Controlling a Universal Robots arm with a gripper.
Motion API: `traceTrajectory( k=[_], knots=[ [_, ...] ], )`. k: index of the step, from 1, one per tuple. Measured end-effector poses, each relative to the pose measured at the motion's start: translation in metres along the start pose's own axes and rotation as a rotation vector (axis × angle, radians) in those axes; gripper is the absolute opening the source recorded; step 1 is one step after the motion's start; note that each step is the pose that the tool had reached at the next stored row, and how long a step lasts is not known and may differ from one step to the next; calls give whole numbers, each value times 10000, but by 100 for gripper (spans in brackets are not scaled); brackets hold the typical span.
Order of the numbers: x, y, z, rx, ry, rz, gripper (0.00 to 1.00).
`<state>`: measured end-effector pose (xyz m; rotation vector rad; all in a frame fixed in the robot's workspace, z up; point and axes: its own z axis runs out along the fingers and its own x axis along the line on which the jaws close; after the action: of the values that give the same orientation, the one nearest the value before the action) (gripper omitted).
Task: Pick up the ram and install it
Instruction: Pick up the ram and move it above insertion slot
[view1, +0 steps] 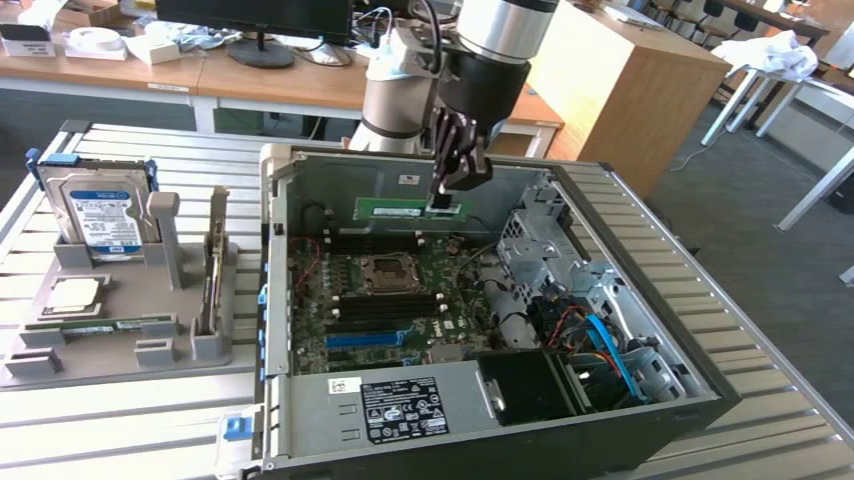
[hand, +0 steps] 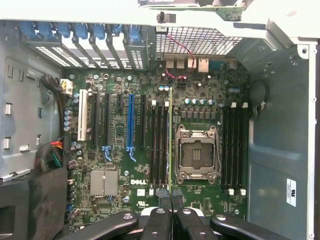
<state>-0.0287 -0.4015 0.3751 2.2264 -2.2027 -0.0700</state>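
Gripping the ram (view1: 394, 209) near one end — hand (view1: 443, 203) closed tight on it, stick held on edge above the motherboard (hand: 115, 150) inside the open case (view1: 276, 260), aligned along the memory slots (hand: 159, 145) beside the CPU socket (hand: 196, 154)

Edge-on ram (hand: 170, 140) in the closed tool (hand: 171, 198), over the motherboard (hand: 117, 145)

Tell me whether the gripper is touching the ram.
Touching. The exterior view shows the gripper shut on one end of the ram, holding it lifted inside the case.
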Motion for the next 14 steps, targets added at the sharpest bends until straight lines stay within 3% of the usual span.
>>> traceTrajectory(
  k=[14],
  knots=[
    [2,-3,75,0,0,0,11]
  ],
)
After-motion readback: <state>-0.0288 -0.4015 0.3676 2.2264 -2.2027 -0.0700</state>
